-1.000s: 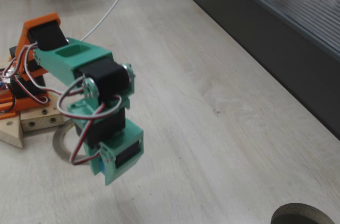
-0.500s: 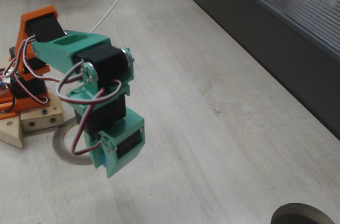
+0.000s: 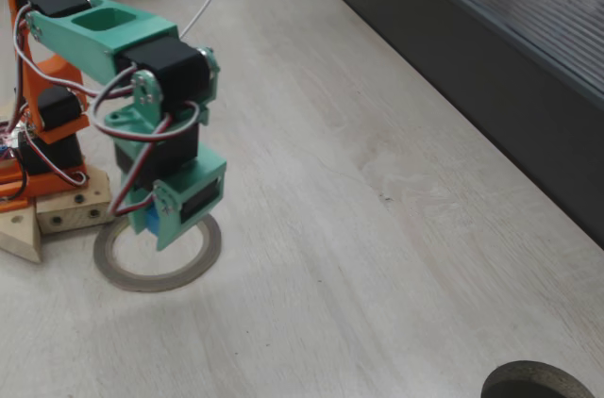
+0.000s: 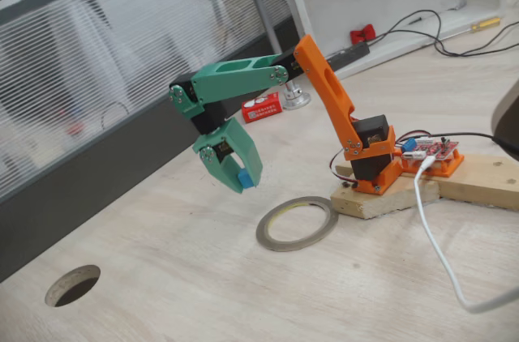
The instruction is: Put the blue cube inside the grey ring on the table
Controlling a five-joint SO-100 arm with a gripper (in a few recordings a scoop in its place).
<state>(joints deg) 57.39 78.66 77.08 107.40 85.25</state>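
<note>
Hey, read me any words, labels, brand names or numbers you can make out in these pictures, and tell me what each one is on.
No text can be read in either fixed view.
Small red box behind the arm: has white print, too small and blurred to read.
Red circuit board on the wooden base: any markings are too small to read.
Blue cube, grey ring, table: no lettering.

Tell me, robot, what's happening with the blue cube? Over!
Gripper shut on blue cube, held above the table. Grey ring lies flat near the arm's base. Nothing blocking it.
</note>
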